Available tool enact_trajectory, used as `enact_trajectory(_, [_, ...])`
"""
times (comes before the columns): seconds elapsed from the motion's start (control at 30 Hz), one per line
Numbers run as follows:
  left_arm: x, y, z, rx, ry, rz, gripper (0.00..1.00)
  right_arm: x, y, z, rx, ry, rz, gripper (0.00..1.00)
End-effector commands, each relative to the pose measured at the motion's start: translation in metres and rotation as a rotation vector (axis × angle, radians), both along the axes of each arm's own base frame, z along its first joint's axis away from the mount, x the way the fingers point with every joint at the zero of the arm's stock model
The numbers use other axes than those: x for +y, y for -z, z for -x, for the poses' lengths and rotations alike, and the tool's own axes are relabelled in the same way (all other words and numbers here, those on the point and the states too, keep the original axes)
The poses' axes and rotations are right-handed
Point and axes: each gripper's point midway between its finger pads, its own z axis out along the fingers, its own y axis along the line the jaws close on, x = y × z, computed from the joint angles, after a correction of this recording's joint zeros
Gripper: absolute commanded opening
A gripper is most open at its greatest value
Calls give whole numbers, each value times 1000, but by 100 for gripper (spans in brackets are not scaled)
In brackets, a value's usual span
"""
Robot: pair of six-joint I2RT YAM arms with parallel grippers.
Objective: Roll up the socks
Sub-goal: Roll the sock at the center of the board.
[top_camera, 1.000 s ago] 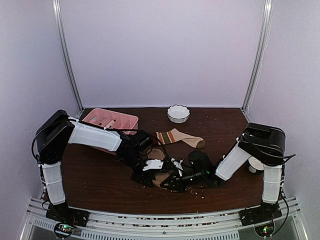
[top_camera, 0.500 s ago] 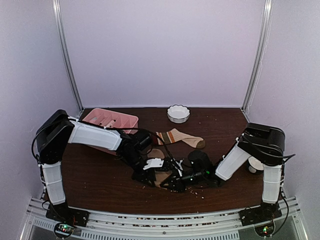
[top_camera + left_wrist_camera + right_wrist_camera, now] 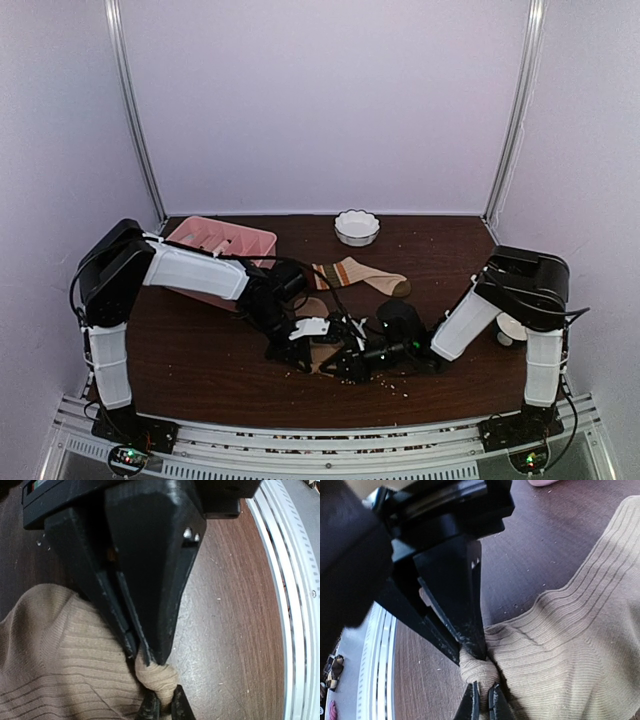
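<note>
Socks: two on the table [image 3: 200, 370]. Tan sock [image 3: 60, 650] lies at centre, toward the near edge, and is mostly hidden under both wrists in the overhead view. Striped sock [image 3: 358, 274] lies flat just beyond it, right of the pink tray [image 3: 262, 238] and nearer than the white bowl [image 3: 357, 238]. Whether the two socks touch cannot be told from above.

Left gripper [image 3: 142, 652]: jaws closed right down on a small bunched nub at the tan sock's edge. Right gripper [image 3: 472, 652]: likewise pinched tight on that same nub, its tips meeting the left's from the opposite side. Nothing else is held.

Handling, judged: ribbed knit, light and limp, with no stiffness — it will sag and drag rather than keep a shape. A thin pinch of one layer may stretch or slip free. A better hold for rolling is probably the full thickness at one end, toe or cuff, turned over on itself. The striped sock likely wants laying alongside first.
</note>
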Motion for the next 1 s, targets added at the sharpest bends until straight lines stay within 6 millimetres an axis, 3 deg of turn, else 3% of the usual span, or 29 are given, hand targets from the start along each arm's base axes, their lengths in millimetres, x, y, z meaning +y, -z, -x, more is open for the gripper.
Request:
enact_trajectory(0.0, [8, 23, -23, -1, -118, -114, 0, -51, 68, 20, 124, 90, 223, 13])
enact_trajectory(0.2, [17, 24, -37, 147, -219, -122, 0, -62, 37, 21, -16, 100, 146, 19])
enact_trajectory(0.4, [18, 23, -37, 240, -236, -127, 0, -80, 28, 31, -128, 99, 150, 31])
enact_trajectory(0.43, [17, 24, -34, 261, -232, -132, 0, -84, 22, 29, -178, 123, 146, 41])
enact_trajectory(0.47, [17, 25, -32, 287, -230, -141, 0, -89, 15, 27, -239, 152, 150, 92])
enact_trajectory(0.5, [17, 24, -28, 318, -224, -146, 0, -96, 12, 23, -305, 190, 175, 99])
enact_trajectory(0.67, [21, 22, -11, 428, -188, -177, 0, -120, -28, -10, -545, 424, 271, 100])
enact_trajectory(0.83, [30, 12, 8, 499, -127, -181, 0, -158, -67, -36, -565, 747, 124, 100])
enact_trajectory(0.87, [32, 13, 11, 506, -114, -184, 0, -157, -68, -40, -577, 752, 142, 100])
enact_trajectory(0.97, [37, 18, 17, 516, -105, -205, 0, -123, -42, -26, -703, 456, 380, 100])
